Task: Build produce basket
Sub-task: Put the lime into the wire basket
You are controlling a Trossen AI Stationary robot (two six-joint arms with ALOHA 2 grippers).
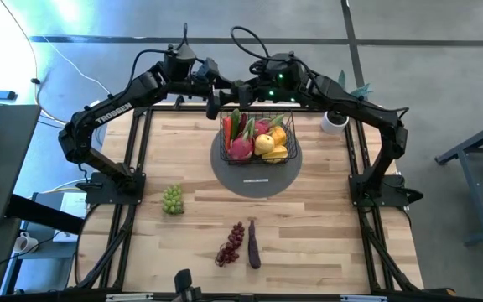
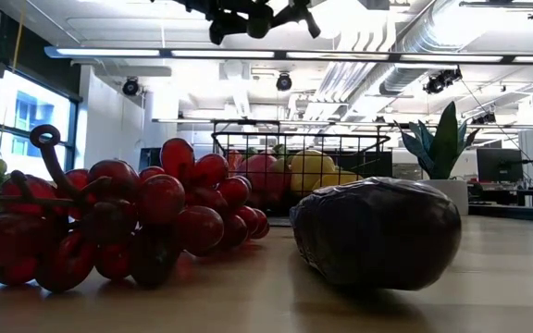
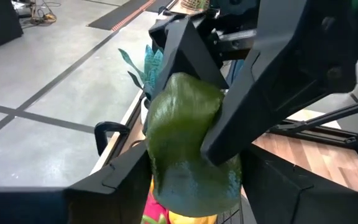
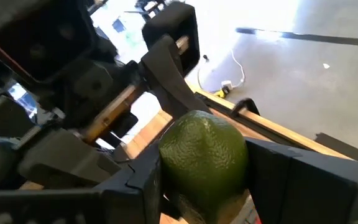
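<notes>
Held aloft between both arms: a green fruit [image 4: 204,155], oblong and pebbly-skinned, pinched from opposite sides in mid-air. Right gripper [image 4: 204,171] closed narrow on the green fruit, its fingers [image 4: 145,180] hugging the flanks. Left gripper [image 3: 185,168] likewise drawn in around the green fruit, fingers [image 3: 126,171] seemingly in contact, though how firmly was hard to judge. Looked like a handover caught midway.

Met above the far rim of the basket [image 1: 258,161], as the high view showed, both arms reaching in from their own sides. Basket sat on a grey disc [image 1: 225,172] at the far middle of the desk [image 1: 325,218], already loaded with red, pink, yellow and green produce. Lay just below and slightly nearward of the held fruit, so the drop called for a short move nearward and down. Held fruit has a long axis, being longer than wide. Neither arm clearly nearer.

Left on the desk, well apart from the basket: green grapes [image 1: 172,200] toward the left arm's side, red grapes [image 1: 231,243] and eggplant [image 1: 253,243] side by side near the front edge, eggplant's long axis running front to back. Potted plant [image 1: 335,120] beside the right arm, apart from the basket.
</notes>
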